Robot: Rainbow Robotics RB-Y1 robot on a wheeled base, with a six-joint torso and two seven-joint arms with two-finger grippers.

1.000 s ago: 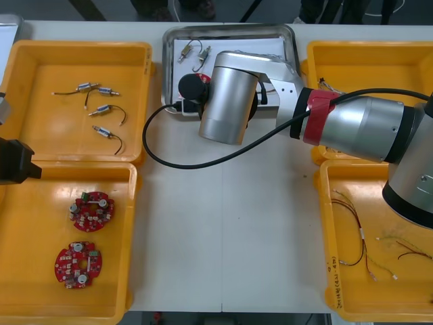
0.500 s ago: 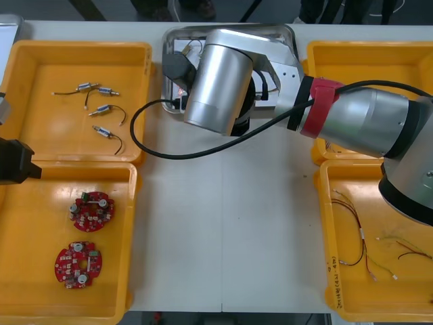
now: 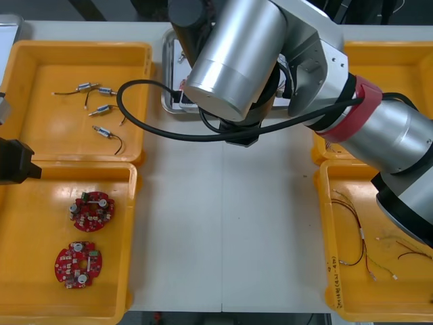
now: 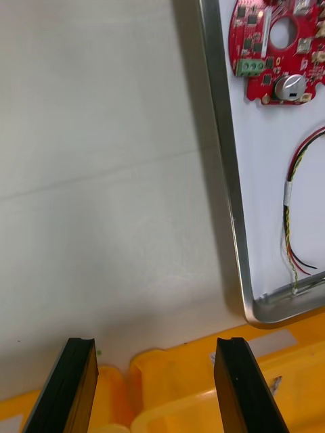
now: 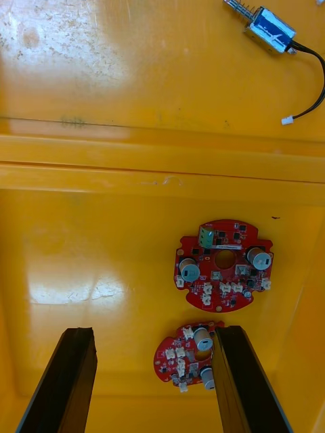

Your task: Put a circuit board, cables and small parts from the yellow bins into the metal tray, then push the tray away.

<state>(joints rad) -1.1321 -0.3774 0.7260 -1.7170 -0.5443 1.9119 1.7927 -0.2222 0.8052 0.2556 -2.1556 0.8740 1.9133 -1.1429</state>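
My right gripper (image 4: 157,385) is open and holds nothing. It hangs over bare table beside the metal tray (image 4: 227,169). The tray is white inside and holds a round red circuit board (image 4: 277,51) and a red and yellow cable (image 4: 294,203). In the front view my right arm (image 3: 270,61) covers most of the tray (image 3: 167,74). My left gripper (image 5: 154,382) is open over the near left yellow bin (image 5: 81,223), above two red circuit boards (image 5: 223,264) (image 5: 186,358). The same boards (image 3: 91,208) (image 3: 78,263) show in the front view.
The far left bin (image 3: 40,74) holds several small metal parts (image 3: 103,110) with black cables. One of these small metal parts (image 5: 269,28) lies beyond the bin wall. The near right bin (image 3: 331,284) holds red and yellow cables (image 3: 362,250). An orange bin edge (image 4: 203,392) lies by my right fingers.
My right arm has swung toward the far side and risen closer to the camera, now hiding most of the tray. The left arm has not moved.
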